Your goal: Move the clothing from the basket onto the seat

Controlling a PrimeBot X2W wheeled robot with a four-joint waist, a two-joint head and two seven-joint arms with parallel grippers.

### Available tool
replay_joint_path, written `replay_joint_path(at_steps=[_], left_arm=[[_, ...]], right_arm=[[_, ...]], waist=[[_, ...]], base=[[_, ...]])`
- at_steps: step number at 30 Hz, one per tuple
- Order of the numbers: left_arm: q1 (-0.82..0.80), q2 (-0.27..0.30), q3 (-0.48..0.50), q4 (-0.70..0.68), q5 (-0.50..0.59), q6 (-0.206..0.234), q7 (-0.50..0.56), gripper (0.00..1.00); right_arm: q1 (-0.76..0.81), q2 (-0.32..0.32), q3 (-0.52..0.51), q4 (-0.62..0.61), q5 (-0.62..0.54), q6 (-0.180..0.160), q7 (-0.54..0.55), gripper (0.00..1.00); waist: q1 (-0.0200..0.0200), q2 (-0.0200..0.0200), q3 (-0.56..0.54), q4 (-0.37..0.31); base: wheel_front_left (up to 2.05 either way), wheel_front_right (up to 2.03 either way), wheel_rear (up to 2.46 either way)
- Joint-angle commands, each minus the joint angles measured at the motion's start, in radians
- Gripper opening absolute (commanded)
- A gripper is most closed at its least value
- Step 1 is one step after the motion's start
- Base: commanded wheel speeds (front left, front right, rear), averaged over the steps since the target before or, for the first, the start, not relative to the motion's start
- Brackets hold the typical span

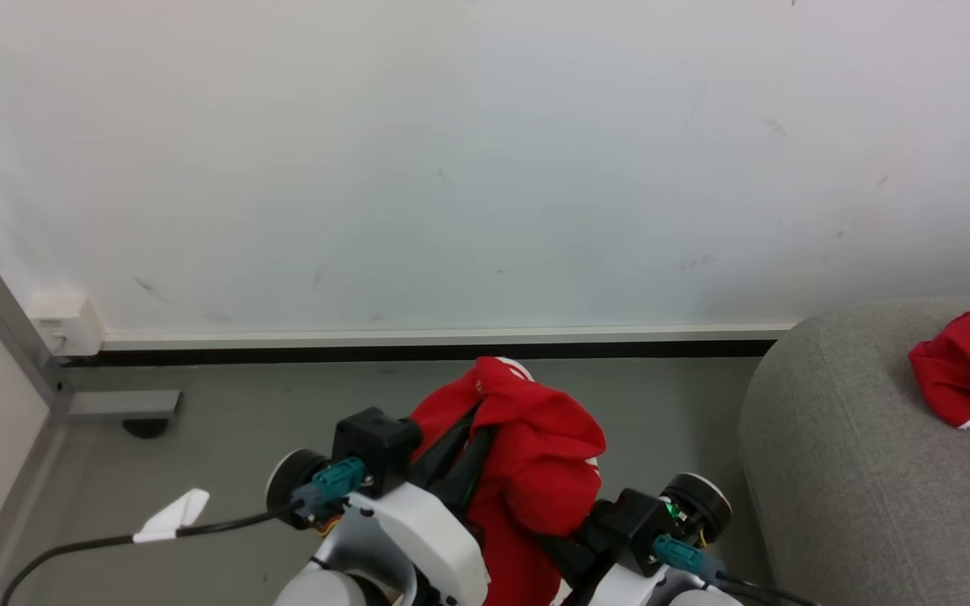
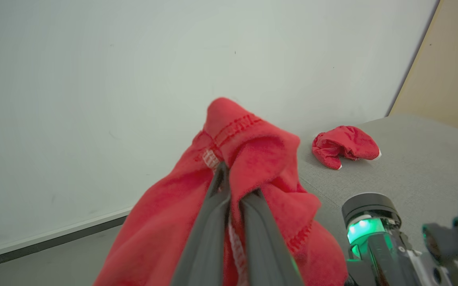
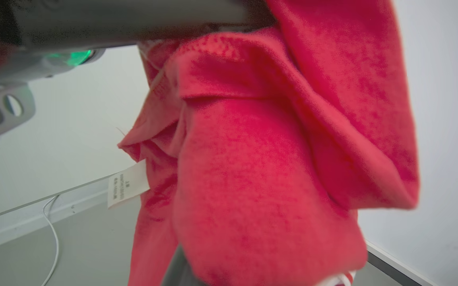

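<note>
White wall (image 1: 451, 168) beyond, the left gripper (image 2: 237, 182) pinches a soft, limp, light garment (image 2: 253, 147) at its stitched hem, a sound hold, while the right gripper (image 1: 561, 543), closed, seems to grip folds below.

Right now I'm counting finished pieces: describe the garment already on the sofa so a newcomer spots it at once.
Find the grey sofa at the right of the head view. On its top lies a crumpled red garment with a white edge. Unlike the other garment, pinched in the left gripper, nothing touches it.
</note>
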Motion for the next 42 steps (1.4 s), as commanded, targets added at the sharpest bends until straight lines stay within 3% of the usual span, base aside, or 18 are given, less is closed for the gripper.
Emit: replay_joint_path(at_steps=[1,7,8,10,11,12,26,42], left_arm=[[-0.007,0.005,0.003,0.003,-0.004,0.003,-0.005,0.00],[0.003,0.016,0.017,0.012,-0.011,0.015,-0.016,0.00],[0.005,0.018,0.019,0.014,-0.010,0.017,-0.017,0.13],[0.009,0.020,0.020,0.015,-0.008,0.022,-0.022,0.54],[0.009,0.021,0.020,0.016,-0.005,0.024,-0.025,0.97],[0.010,0.023,0.018,0.018,-0.002,0.024,-0.027,1.00],[0.031,0.027,0.002,0.037,-0.011,0.018,-0.065,1.00],[0.036,0.002,-0.045,0.045,-0.004,0.008,-0.116,1.00]], right_arm=[[-0.001,-0.002,-0.008,-0.002,0.008,-0.003,-0.003,0.00],[0.012,-0.002,-0.042,-0.007,0.003,-0.003,-0.003,0.00],[0.016,-0.002,-0.048,-0.007,0.003,-0.003,-0.003,0.00],[0.019,-0.002,-0.064,-0.008,0.000,-0.003,-0.003,0.00],[0.020,-0.002,-0.074,-0.009,-0.003,-0.003,-0.003,0.00],[0.021,-0.002,-0.083,-0.010,-0.006,-0.003,-0.003,0.00],[0.038,-0.002,-0.321,-0.047,-0.124,-0.003,-0.003,0.00],[0.081,-0.110,-0.471,-0.181,-0.195,-0.003,-0.003,0.00]], waist=[[-0.0001,0.0000,0.001,-0.003],[-0.0001,0.0000,0.006,-0.020],[-0.0001,0.0000,0.006,-0.024],[-0.0001,0.0000,0.007,-0.030],[-0.0001,0.0000,0.009,-0.033],[-0.0001,0.0000,0.009,-0.035],[-0.0001,0.0000,0.024,-0.114],[-0.0001,0.0000,0.068,-0.358]], base=[[0.00,0.00,0.00],[0.00,0.00,0.00],[0.00,0.00,0.00],[0.00,0.00,0.00],[0.00,0.00,0.00],[0.00,0.00,0.00],[0.00,0.00,0.00],[0.00,0.00,0.00]])
